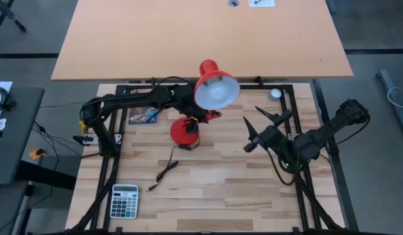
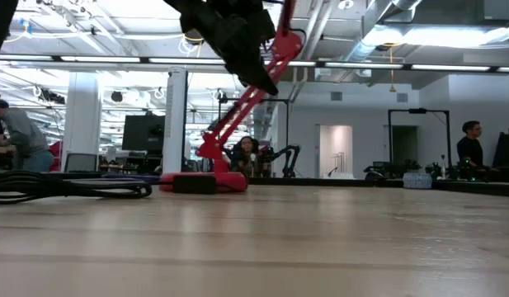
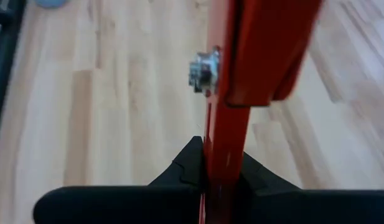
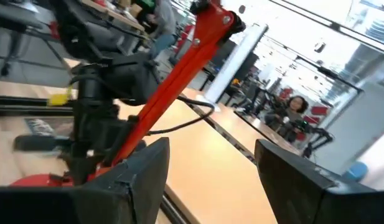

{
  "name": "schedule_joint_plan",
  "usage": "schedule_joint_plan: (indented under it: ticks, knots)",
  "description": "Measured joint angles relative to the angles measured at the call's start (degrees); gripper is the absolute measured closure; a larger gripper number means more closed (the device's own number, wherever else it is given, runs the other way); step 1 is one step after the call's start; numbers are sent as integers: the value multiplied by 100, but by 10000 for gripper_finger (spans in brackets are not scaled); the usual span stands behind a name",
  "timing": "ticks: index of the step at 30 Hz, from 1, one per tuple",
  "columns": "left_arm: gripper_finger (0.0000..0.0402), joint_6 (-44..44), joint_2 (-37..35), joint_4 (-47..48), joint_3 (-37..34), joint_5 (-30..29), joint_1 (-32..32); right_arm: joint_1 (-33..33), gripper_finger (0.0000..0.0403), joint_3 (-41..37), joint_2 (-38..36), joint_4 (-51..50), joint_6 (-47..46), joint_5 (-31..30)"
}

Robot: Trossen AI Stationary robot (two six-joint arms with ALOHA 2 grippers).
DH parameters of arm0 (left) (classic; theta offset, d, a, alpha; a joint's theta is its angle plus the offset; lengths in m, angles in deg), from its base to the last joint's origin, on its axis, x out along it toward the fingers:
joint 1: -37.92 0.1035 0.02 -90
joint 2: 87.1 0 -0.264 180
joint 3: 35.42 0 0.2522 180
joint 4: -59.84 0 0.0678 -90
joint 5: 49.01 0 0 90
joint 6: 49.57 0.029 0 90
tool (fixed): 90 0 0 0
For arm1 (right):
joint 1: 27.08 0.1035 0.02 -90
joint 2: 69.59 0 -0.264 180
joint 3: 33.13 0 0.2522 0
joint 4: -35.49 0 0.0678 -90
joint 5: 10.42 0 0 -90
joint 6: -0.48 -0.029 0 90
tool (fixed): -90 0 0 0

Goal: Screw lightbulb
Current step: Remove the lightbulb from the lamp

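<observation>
Two hands show. The left hand squeezes the red lamp at 12 o'clock. The right hand is wide and empty at 2 o'clock. No lightbulb shows; maybe the shade hides it. Such glass is probably light, slippery and easy to break, so hold its round part softly.

Red lamp w/ dark arm on its stem, black cable left.

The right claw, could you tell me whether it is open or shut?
Open: the right claw has its fingers spread wide with nothing between them, beside the red lamp.
</observation>
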Motion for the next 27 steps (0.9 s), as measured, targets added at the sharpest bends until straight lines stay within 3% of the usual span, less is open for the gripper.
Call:
schedule_joint_plan:
  ticks: [5,9,17,27]
  knots:
    - [382,79,-151,646,-4,14,-7,349,154,0,15,-432,-474,1]
    - [382,137,-283,1283,-4,6,-11,542,154,0,23,-1625,-1590,108]
    - [383,191,-361,2568,101,75,-14,416,154,0,58,-3649,-3941,1975]
    - [383,96,-341,3140,44,223,-15,109,154,-2,71,-4002,-4304,2849]
